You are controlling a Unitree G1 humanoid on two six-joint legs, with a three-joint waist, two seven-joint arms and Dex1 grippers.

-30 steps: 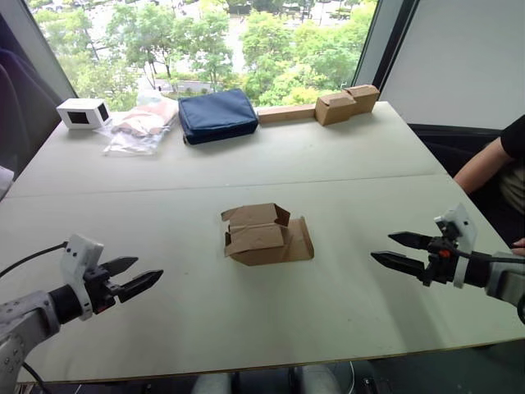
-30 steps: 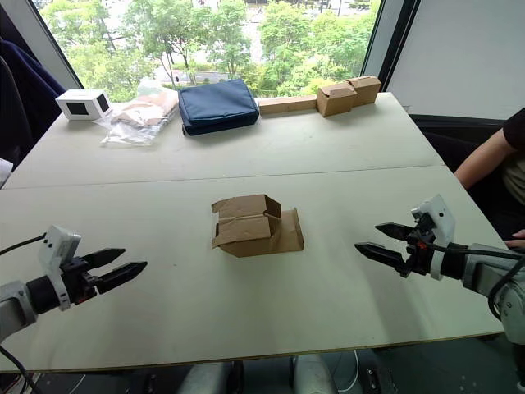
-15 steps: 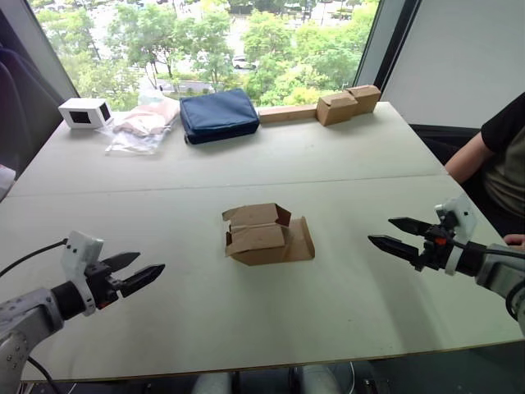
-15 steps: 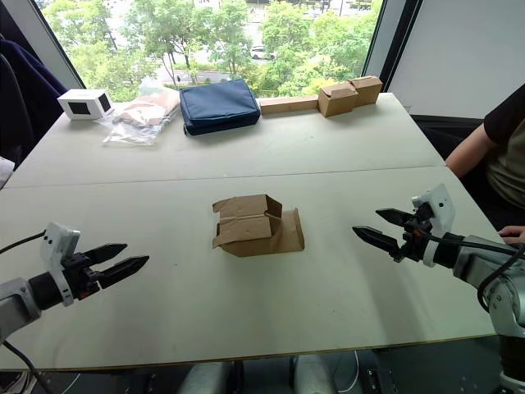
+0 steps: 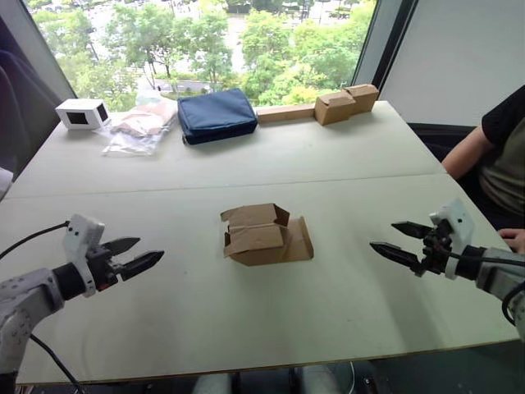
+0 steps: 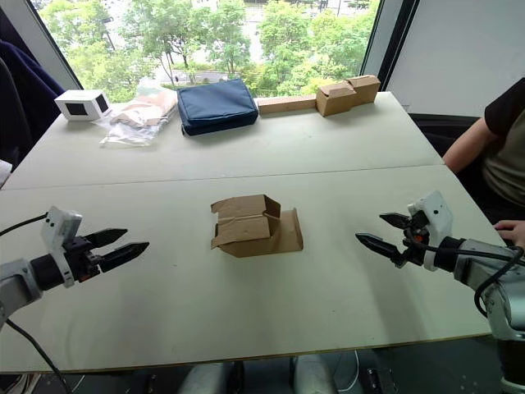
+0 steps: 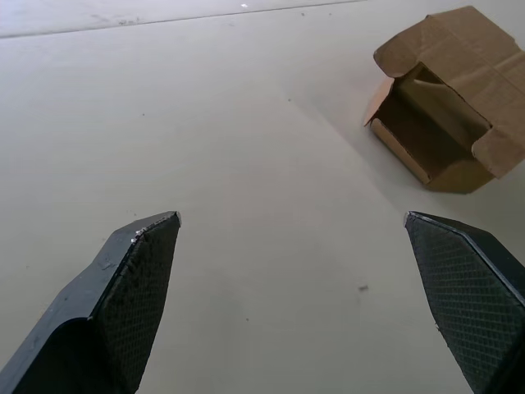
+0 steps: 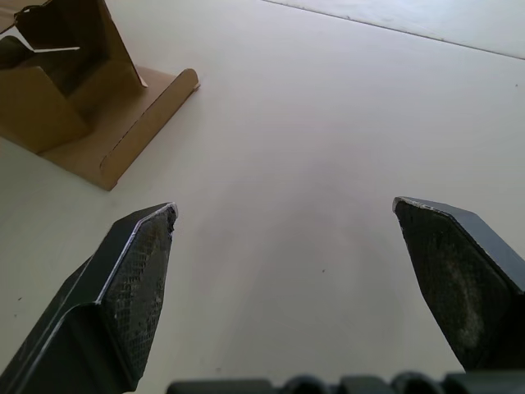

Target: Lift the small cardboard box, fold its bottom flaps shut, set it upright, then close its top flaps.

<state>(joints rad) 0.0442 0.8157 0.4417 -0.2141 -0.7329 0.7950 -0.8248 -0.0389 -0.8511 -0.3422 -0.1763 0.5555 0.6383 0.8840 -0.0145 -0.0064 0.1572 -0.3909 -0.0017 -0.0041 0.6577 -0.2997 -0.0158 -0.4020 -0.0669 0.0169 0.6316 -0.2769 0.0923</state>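
The small cardboard box (image 5: pixel 261 236) lies on its side at the centre of the table (image 5: pixel 344 156), flaps loose, one flat on the surface toward 3 o'clock; its interior looks empty, though partly hidden. At 9 o'clock the left gripper (image 5: pixel 138 256) hovers, fingers spread, well apart from the box. At 3 o'clock the right gripper (image 5: pixel 397 242) hovers likewise spread, slightly farther out than half a second ago. The box has not moved.
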